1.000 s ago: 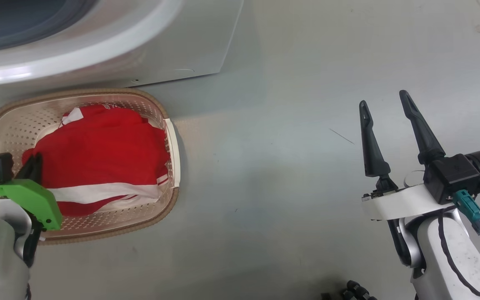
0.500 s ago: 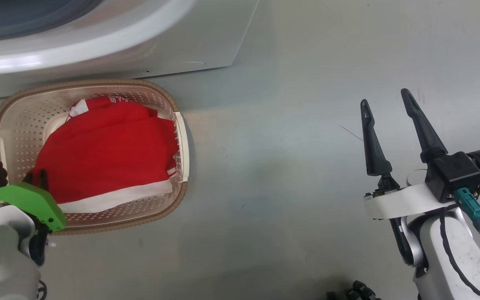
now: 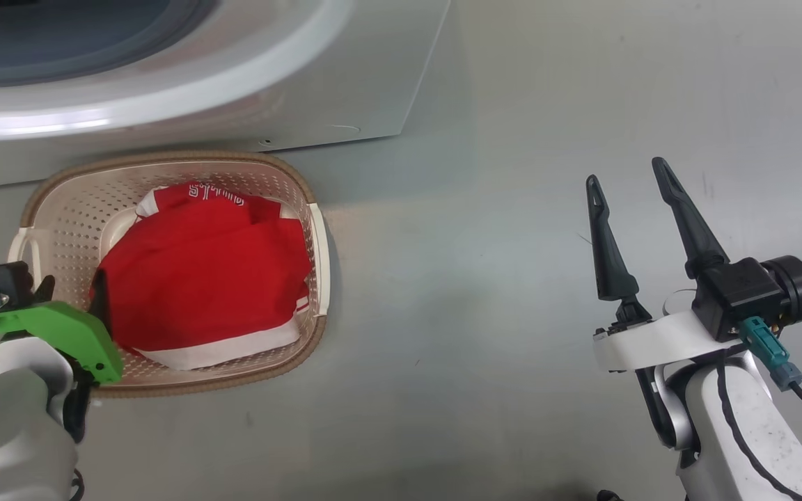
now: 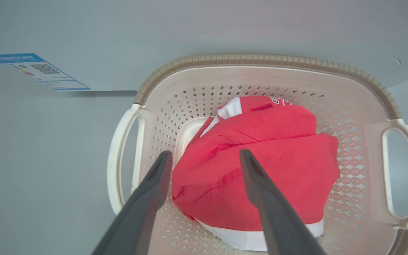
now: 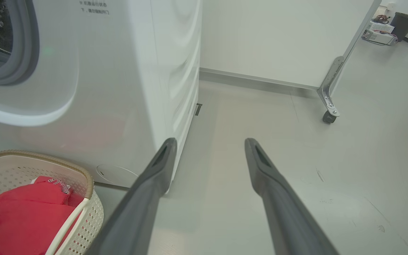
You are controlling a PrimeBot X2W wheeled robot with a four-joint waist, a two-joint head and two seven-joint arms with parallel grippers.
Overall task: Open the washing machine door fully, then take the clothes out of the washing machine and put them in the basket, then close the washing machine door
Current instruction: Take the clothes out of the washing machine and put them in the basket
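1. We see the clothes (image 3: 206,278) heaped in the basket (image 3: 164,158). It sits on the floor (image 3: 477,278) at 9 o'clock in the head view, just beside the washing machine (image 3: 345,90) at 11, which keeps the carry from the drum short.
2. Our left claw (image 4: 204,154) hangs over the heap at 8 o'clock, fingers wide and gripping nothing; we judge this load delivered.
3. Our right claw (image 3: 625,174) hovers at 3 o'clock, wide and empty, well apart from the basket.
4. The grey ring (image 5: 23,53) of the opening lies uncovered, so we judge that closing the door remains.
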